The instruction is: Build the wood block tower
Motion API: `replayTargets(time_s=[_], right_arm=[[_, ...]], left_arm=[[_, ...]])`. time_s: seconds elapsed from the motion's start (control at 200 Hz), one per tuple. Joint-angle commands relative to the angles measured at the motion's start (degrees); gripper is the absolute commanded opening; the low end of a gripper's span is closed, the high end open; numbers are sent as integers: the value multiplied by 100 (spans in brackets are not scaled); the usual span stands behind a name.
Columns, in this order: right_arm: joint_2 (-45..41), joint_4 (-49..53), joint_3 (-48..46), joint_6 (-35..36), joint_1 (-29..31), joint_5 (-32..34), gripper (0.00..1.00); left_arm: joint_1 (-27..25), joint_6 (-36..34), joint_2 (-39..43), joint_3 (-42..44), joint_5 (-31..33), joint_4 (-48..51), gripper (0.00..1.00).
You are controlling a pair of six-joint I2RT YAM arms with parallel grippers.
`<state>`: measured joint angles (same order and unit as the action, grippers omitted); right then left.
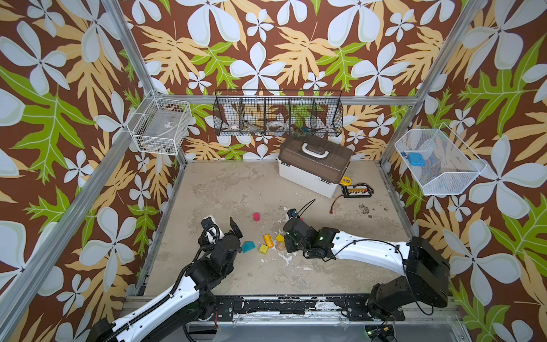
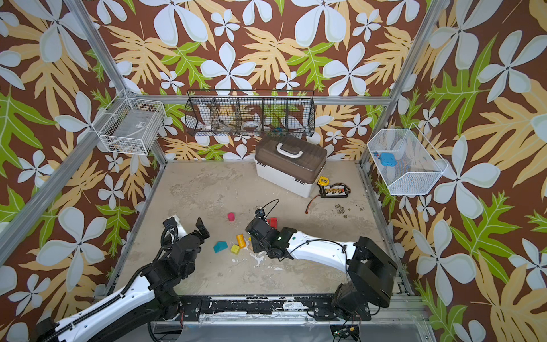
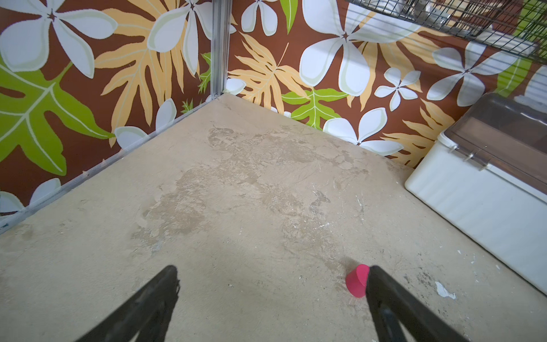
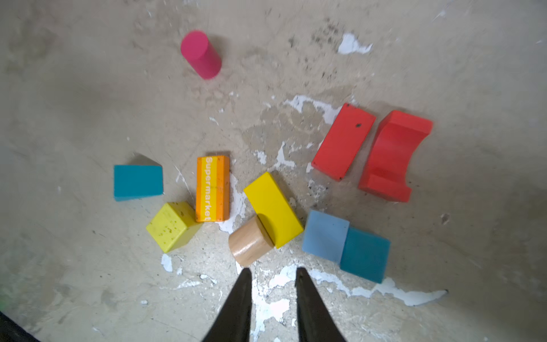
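The wood blocks lie loose on the table, and no tower is in view. In the right wrist view I see a pink cylinder (image 4: 201, 54), a red bar (image 4: 343, 142), a red arch (image 4: 393, 155), a teal roof piece (image 4: 138, 182), an orange block (image 4: 212, 189), a yellow cube (image 4: 171, 226), a yellow bar (image 4: 273, 208), a bare wood cylinder (image 4: 250, 241), a light blue cube (image 4: 325, 235) and a teal cube (image 4: 365, 254). My right gripper (image 4: 273, 271) hovers just short of the wood cylinder, narrowly open and empty. My left gripper (image 3: 273, 269) is wide open and empty, with the pink cylinder (image 3: 356, 281) beside one finger.
A white case with a brown lid (image 1: 305, 177) stands at the back right. Beside it lie a yellow tape measure (image 1: 345, 180) and a black circuit board (image 1: 356, 190). Wire baskets hang on the walls. Metal frame rails edge the table.
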<state>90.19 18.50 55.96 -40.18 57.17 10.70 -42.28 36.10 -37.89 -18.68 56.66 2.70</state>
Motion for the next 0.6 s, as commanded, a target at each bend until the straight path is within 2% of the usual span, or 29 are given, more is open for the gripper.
replayTargets(time_s=[0.0, 0.09, 0.16, 0.595], right_arm=[[343, -37, 85, 88, 5, -504, 30], [552, -188, 162, 90, 29, -662, 40], [630, -207, 226, 88, 73, -635, 44], [1187, -342, 539, -82, 313, -749, 43]], left_arm=[[1, -61, 102, 48, 3, -145, 100], [1, -72, 127, 57, 3, -155, 100], [5, -76, 119, 57, -23, -173, 100], [2, -93, 124, 57, -35, -173, 100]])
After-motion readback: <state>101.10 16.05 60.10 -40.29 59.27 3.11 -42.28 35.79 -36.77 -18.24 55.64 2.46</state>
